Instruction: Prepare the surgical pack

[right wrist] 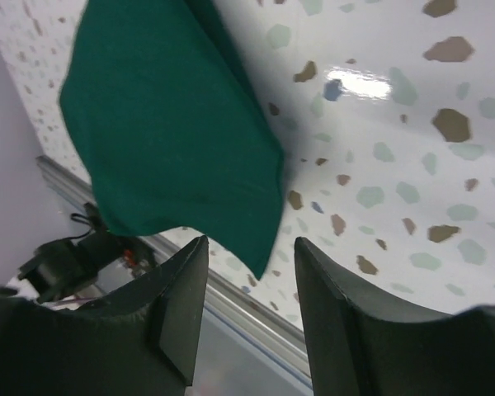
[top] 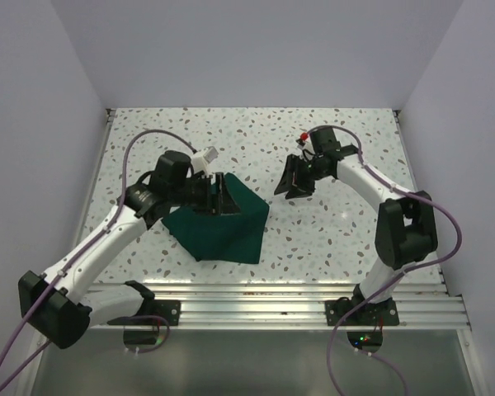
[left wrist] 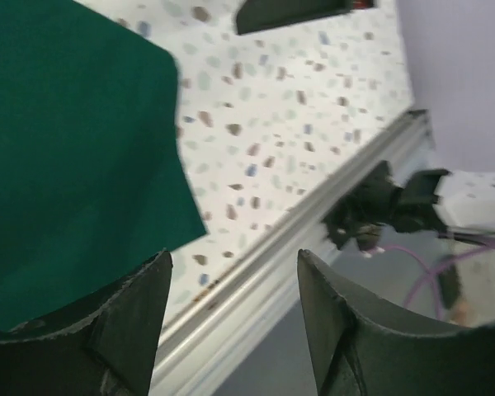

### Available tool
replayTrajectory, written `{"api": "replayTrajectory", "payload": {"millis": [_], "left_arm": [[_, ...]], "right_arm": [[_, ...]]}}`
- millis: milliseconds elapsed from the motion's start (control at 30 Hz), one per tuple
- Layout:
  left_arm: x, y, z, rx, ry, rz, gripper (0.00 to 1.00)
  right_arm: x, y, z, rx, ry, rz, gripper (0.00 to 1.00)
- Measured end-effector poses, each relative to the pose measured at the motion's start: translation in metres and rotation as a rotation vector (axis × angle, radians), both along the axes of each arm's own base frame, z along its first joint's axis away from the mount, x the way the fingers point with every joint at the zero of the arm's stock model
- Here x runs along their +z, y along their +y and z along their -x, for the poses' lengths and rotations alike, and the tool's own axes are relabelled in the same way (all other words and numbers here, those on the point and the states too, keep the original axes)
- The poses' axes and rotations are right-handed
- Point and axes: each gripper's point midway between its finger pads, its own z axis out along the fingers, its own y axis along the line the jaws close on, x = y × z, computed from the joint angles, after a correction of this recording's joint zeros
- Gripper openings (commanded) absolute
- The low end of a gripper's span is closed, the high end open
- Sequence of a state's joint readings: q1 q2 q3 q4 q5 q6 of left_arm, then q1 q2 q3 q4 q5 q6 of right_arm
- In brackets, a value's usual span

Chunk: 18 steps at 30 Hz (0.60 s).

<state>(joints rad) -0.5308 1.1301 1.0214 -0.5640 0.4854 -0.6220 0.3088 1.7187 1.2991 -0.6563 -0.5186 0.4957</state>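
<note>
The surgical pack [top: 224, 224] is a folded dark green fabric bundle lying on the speckled tabletop left of centre. It also shows in the left wrist view [left wrist: 66, 157] and in the right wrist view [right wrist: 173, 115]. No silver tray is in view. My left gripper [top: 223, 200] is open and empty, hovering over the bundle's far edge. My right gripper [top: 293, 183] is open and empty, to the right of the bundle and apart from it.
An aluminium rail [top: 297, 297] runs along the table's near edge, with both arm bases [top: 363, 309] bolted to it. White walls close in the table at the left, back and right. Purple cables [top: 148, 140] loop off both arms.
</note>
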Motion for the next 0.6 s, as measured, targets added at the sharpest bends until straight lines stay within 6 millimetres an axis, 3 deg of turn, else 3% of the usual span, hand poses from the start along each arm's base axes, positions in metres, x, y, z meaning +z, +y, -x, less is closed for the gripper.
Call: {"api": "replayTrajectory", "payload": {"millis": [100, 167, 267, 400, 600], "left_arm": [[-0.026, 0.007, -0.024, 0.035, 0.003, -0.138, 0.57], [-0.056, 0.017, -0.031, 0.055, 0.040, -0.260, 0.59], [-0.093, 0.038, -0.025, 0.084, 0.087, -0.468, 0.64], [-0.100, 0.052, -0.006, 0.083, 0.036, -0.650, 0.73], [-0.110, 0.056, 0.027, 0.068, -0.091, -0.853, 0.75]], "right_arm": [[0.006, 0.016, -0.002, 0.009, 0.020, -0.062, 0.51], [0.003, 0.030, -0.002, 0.005, 0.050, -0.103, 0.52], [-0.002, 0.043, 0.006, 0.007, 0.090, -0.128, 0.55], [-0.008, 0.050, 0.019, 0.025, 0.127, -0.139, 0.57], [-0.033, 0.038, 0.040, 0.020, 0.189, -0.107, 0.58]]}}
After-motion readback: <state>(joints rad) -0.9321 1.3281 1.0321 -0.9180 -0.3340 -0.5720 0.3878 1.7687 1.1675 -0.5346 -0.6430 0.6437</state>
